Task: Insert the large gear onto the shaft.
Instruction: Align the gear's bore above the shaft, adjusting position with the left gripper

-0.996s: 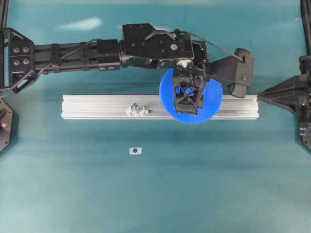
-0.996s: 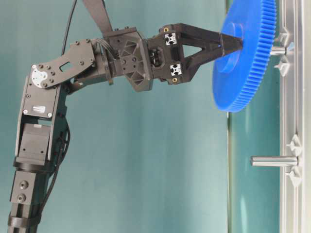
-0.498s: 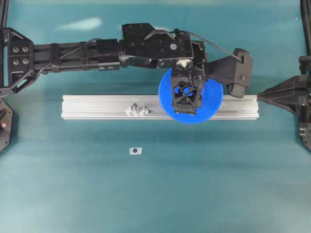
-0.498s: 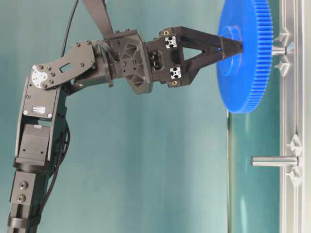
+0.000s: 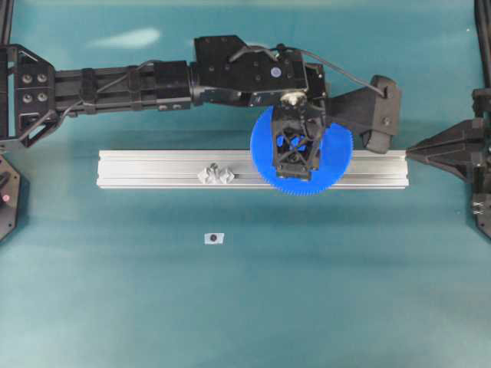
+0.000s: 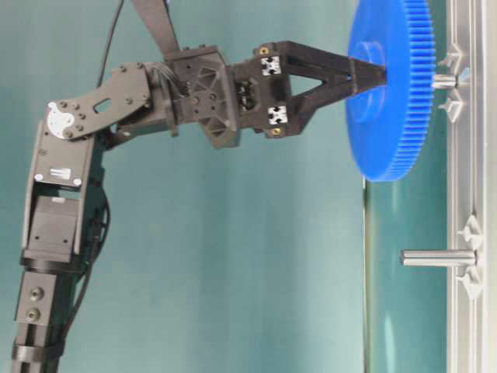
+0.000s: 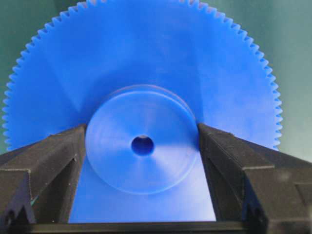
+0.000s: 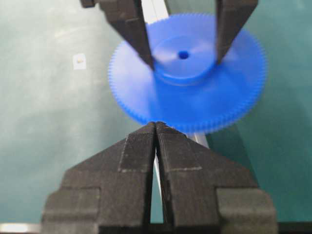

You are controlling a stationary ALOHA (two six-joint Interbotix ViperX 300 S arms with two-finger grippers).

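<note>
Left gripper point(image 6: 365, 71) grips the large gear point(image 6: 396, 101) by its raised centre hub; one finger point(image 7: 53, 161) presses each side of the hub, bore hole visible between them. Gear is held clear of the table, its flat face turned toward the aluminium rail point(image 5: 153, 169), directly beyond the fingertips. In the table-level view the shaft point(image 6: 444, 80) shows just past the gear's far face, in line with the hub; whether its tip has entered the bore cannot be told. A second, longer pin point(image 6: 437, 257) stands on the same rail, well to one side of the gripper. Small mount with dark centre point(image 5: 213, 238) lies on the table, apart from the rail. Right gripper point(image 8: 155, 127) has its fingers pressed together, holding nothing, with the gear just ahead of it.
</note>
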